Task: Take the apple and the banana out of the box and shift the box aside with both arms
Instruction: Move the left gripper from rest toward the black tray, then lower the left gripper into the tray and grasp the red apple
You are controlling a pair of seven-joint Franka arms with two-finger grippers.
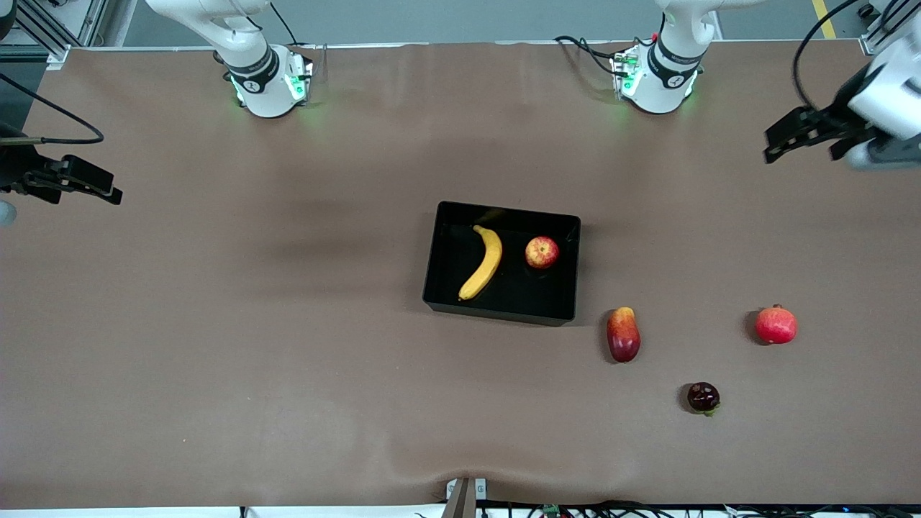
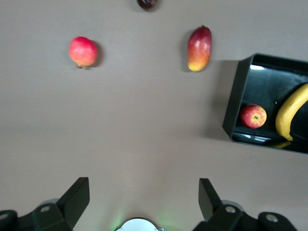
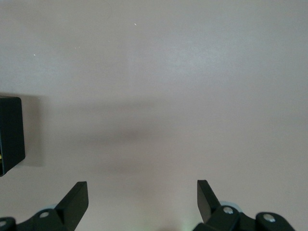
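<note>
The black box [image 1: 534,296] sits mid-table. Inside it lie the yellow banana [image 1: 483,262] and the red-and-yellow apple [image 1: 542,252], side by side and apart. My left gripper [image 1: 773,142] hangs open and empty over the left arm's end of the table, well away from the box. In the left wrist view its fingers [image 2: 77,195] frame bare tabletop, with the box [image 2: 235,108], apple [image 2: 253,116] and banana [image 2: 290,111] farther off. My right gripper [image 1: 108,188] hangs open and empty over the right arm's end. The right wrist view shows only a corner of the box [image 3: 10,134].
Three other fruits lie on the brown cloth, nearer the front camera than the box and toward the left arm's end: a mango-like fruit [image 1: 623,334], a red round fruit with a crown tip [image 1: 776,324] and a small dark fruit [image 1: 703,397].
</note>
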